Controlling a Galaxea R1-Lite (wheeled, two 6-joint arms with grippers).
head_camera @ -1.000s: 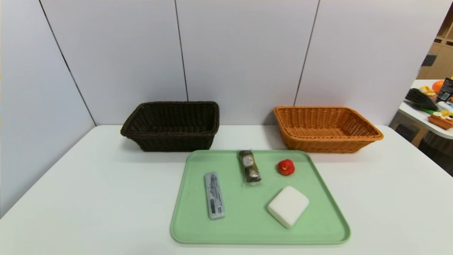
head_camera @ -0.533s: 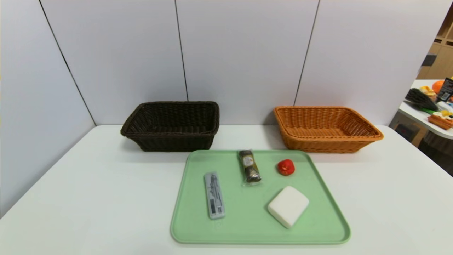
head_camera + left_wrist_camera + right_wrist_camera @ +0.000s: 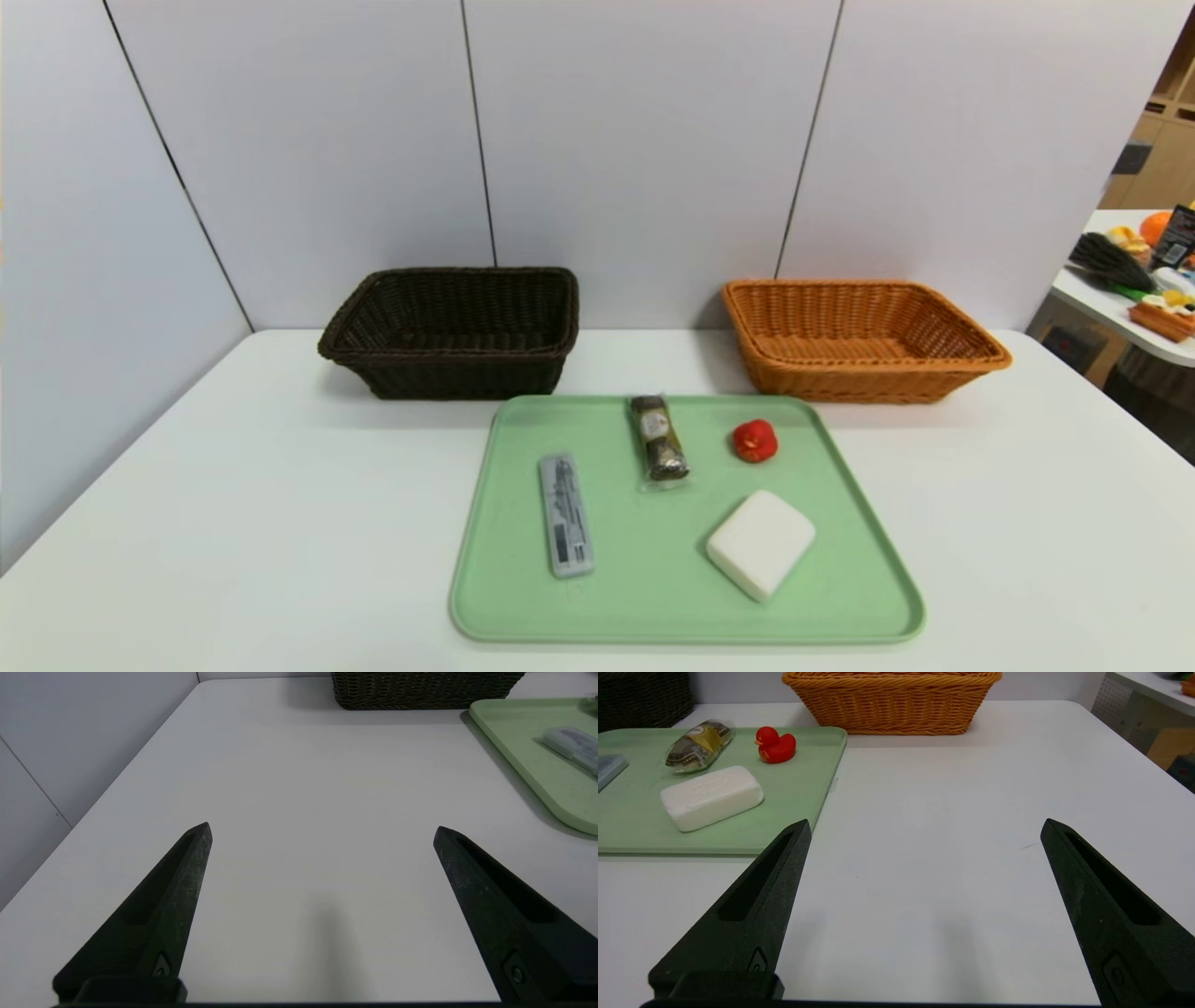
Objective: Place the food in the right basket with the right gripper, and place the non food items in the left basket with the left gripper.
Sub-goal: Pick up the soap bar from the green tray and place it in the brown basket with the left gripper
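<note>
Jaws wide on both the left gripper (image 3: 322, 828) and right gripper (image 3: 924, 826), holding nothing; food (image 3: 659, 441) seemingly unmoved by the tray (image 3: 523, 597) far edge

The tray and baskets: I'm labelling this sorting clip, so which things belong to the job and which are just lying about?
Belongs:
snack roll
red duck
white block
grey case
dark basket
orange basket
left gripper, open
right gripper, open

Lying about:
green tray
side-table clutter

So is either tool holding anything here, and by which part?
Nothing is held. The left tool and right tool are both open over the bare white table.
</note>
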